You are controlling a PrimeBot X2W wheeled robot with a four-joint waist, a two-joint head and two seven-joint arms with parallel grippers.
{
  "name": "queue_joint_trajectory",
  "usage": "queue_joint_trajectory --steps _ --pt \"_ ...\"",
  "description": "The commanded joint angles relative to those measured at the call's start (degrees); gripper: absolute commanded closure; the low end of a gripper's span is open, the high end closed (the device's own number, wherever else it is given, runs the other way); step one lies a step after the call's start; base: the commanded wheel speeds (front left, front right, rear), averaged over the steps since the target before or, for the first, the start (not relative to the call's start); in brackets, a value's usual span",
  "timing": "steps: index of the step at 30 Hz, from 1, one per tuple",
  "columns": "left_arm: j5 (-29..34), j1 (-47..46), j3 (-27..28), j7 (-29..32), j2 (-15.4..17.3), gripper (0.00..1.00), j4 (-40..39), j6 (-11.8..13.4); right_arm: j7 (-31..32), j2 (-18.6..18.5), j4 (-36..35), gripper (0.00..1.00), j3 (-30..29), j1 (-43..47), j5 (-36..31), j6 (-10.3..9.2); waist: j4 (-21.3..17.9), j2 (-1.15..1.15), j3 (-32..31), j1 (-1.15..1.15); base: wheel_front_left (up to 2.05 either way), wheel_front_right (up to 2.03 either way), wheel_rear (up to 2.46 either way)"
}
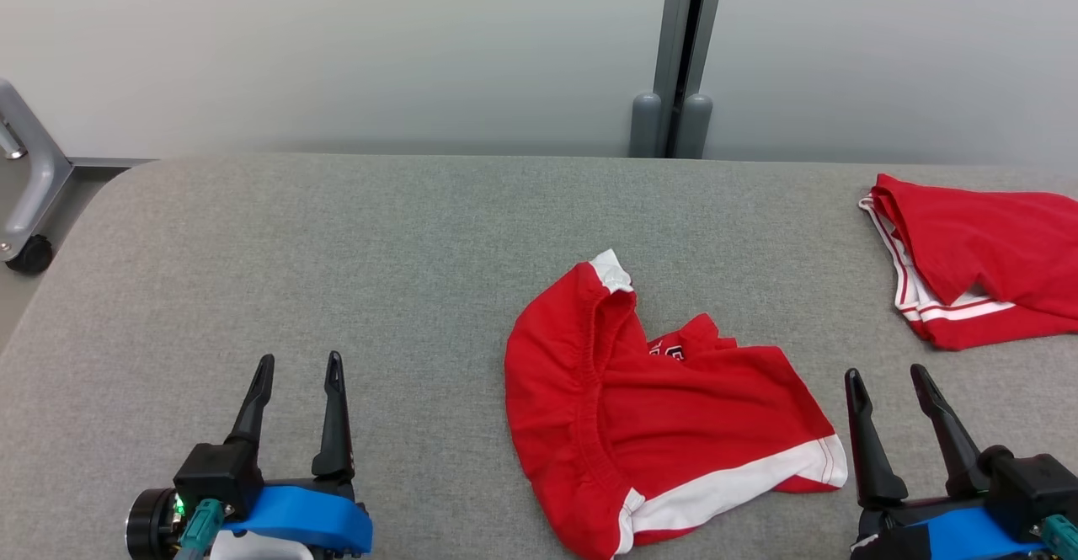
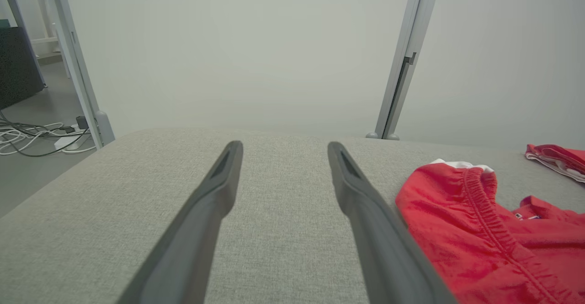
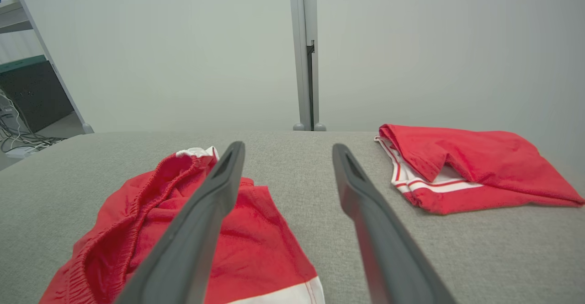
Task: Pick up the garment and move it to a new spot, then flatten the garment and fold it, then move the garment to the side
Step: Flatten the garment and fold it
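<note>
We see a crumpled red garment (image 1: 674, 425) with white trim on the grey bench (image 1: 337, 240). Well left of it, our left tool (image 1: 301, 358) stands with jaws spread, holding nothing. Just right of it, our right tool (image 1: 886, 370) stands likewise. Beyond it to the right lies a second red garment (image 1: 985, 257).

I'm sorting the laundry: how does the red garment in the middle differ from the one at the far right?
The middle garment lies rumpled, its waistband bunched; the right garment lies folded. The middle garment has one broad white band; the right garment has thin white stripes along its edge. Both are red with white trim.
</note>
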Motion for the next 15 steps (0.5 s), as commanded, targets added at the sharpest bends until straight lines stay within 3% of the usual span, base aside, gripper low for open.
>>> queue_joint_trajectory --steps 1,15 --pt "-0.07 0.43 0.06 -0.26 0.39 0.0 -0.2 0.31 0.32 0.09 -0.03 0.0 -0.03 0.7 0.35 0.01 0.01 0.0 -0.09 0.0 0.0 0.0 0.0" --pt "-0.61 0.73 -0.53 -0.15 0.78 0.0 -0.55 0.9 0.93 0.11 0.78 0.0 -0.38 1.16 0.79 0.01 0.38 0.0 -0.64 0.0 0.0 0.0 0.0"
